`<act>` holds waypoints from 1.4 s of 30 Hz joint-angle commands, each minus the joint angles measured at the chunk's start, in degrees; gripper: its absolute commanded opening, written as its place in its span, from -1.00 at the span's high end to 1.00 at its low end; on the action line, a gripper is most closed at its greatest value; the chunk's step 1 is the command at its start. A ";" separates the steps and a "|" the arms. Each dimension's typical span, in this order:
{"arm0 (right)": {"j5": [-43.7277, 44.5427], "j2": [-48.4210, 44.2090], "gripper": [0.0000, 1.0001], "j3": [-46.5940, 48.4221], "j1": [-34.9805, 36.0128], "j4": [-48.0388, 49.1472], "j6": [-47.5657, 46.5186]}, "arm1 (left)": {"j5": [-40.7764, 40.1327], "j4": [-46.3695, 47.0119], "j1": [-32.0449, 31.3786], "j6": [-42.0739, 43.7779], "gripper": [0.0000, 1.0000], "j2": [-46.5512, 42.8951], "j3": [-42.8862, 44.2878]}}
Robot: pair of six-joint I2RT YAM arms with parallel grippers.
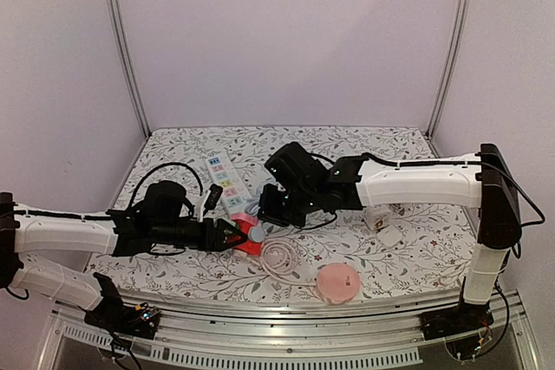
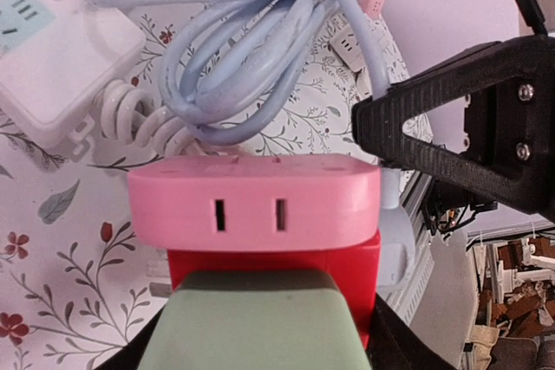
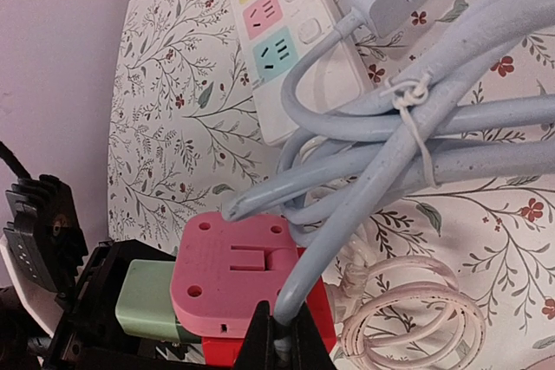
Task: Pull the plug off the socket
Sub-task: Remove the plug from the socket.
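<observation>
Near mid-table, the left gripper (image 1: 234, 236) clamps the pink socket (image 2: 251, 205) tight; it should simply anchor. Beside it, the right gripper (image 3: 279, 335) has its jaws nearly closed on the blue plug's cord at the socket's edge; pull straight out, without twisting.

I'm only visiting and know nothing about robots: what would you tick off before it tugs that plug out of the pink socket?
1. Left gripper clamping the pink socket: ok.
2. Right gripper closed on the blue cord at the socket's edge: ok.
3. Grip on the plug body rather than only the cord: no.
4. Plug seated in the socket, not yet out: ok.
5. Tied cord bundle slack, not stretched: ok.
6. White power strip out of the pull's way: cannot tell.
</observation>
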 commanded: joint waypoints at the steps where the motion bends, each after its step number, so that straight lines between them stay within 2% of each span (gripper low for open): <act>1: 3.36 1.31 1.00 2.91 -2.39 -1.25 -2.01 | 1.48 -1.38 0.65 3.69 0.32 -2.36 -1.16; 7: 3.19 1.42 1.00 2.73 -2.36 -1.24 -2.04 | 0.73 -2.02 0.41 3.53 0.32 -2.50 -1.08; 12: 3.30 0.86 1.00 2.46 -2.37 -1.23 -2.04 | -3.10 -4.60 0.54 1.74 0.34 -2.69 -0.52; 18: 2.93 0.45 1.00 2.06 -2.32 -1.21 -2.05 | -10.62 -11.19 1.76 -4.51 0.35 -1.99 -0.24; 22: 3.01 -0.48 1.00 0.99 -2.16 -1.23 -1.80 | -11.75 -10.37 2.85 -7.63 0.35 -1.20 -1.84; 33: 2.67 -1.51 1.00 -1.43 -1.25 -0.84 -0.55 | -10.21 -7.17 3.61 -8.47 0.35 -0.04 -2.07; 42: 3.60 -1.78 1.00 -1.08 -1.39 -0.90 -0.90 | -6.74 -5.78 3.53 -3.53 0.36 -1.12 -2.52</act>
